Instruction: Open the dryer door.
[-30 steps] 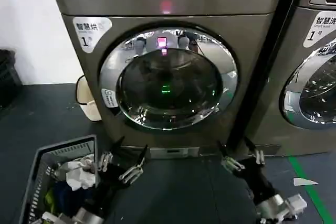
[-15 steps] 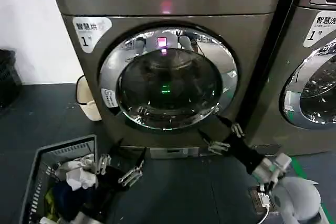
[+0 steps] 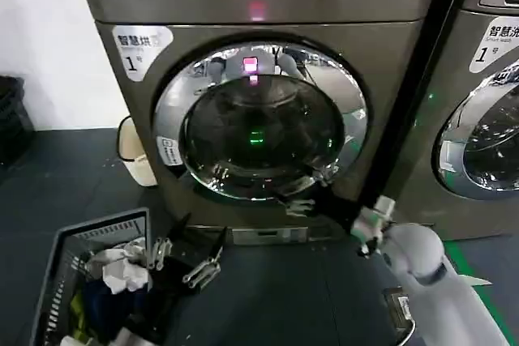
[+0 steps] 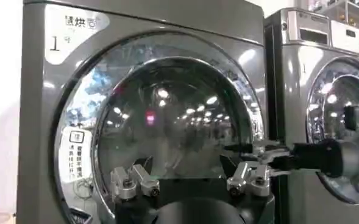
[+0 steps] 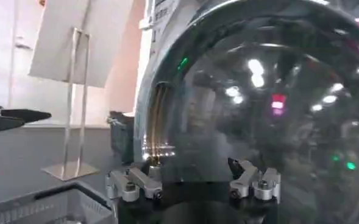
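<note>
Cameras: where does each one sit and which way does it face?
Head view: on the head, looking forward and down at the dryer door; right pincer at the lower chrome rim, left pincer low by the basket.
Left wrist view: on the left wrist, facing the dryer door; own open fingers below, right pincer reaching in.
Right wrist view: on the right wrist, close against the glass; own open fingers.
Shared: all three see the dryer door.

The right arm (image 3: 422, 269) has a rounded white shell. Its end effector (image 3: 302, 197) is black, probably on a black wrist, with silver finger links. The left end effector (image 3: 185, 258) matches: black body, silver screwed links.
</note>
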You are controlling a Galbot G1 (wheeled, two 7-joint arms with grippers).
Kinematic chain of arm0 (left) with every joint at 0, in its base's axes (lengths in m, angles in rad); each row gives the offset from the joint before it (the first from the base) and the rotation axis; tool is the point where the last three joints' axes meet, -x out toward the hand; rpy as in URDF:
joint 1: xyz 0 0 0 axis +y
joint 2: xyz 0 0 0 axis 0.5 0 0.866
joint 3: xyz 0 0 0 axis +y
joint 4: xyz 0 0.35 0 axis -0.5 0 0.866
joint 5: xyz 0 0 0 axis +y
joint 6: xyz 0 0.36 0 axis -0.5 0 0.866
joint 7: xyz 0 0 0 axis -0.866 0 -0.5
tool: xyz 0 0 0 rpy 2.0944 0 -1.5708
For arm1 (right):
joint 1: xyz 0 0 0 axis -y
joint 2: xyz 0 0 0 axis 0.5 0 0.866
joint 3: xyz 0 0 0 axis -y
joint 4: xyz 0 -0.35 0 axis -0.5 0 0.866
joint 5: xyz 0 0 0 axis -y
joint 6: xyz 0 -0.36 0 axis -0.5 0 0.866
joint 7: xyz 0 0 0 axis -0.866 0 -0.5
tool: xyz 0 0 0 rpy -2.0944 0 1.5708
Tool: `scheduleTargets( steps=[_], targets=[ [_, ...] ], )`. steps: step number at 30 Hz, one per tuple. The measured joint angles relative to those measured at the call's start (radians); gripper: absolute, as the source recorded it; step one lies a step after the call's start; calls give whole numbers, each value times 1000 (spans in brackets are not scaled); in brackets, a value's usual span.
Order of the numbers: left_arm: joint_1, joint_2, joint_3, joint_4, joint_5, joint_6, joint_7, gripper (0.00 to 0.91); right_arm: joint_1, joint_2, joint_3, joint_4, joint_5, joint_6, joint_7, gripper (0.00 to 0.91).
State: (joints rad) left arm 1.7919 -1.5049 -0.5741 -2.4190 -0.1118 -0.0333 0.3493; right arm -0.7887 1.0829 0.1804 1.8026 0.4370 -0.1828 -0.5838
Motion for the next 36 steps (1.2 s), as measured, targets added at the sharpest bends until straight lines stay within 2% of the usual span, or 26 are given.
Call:
scheduleTargets(
  steps=[17, 36],
  targets=[
    [-1, -6, 7, 12, 21, -2, -1, 907, 226, 165, -207, -167, -62, -7, 18, 907],
    [1, -15, 26, -3, 7, 8, -1, 907, 305, 316, -290, -306, -132, -3, 8, 907]
  ],
)
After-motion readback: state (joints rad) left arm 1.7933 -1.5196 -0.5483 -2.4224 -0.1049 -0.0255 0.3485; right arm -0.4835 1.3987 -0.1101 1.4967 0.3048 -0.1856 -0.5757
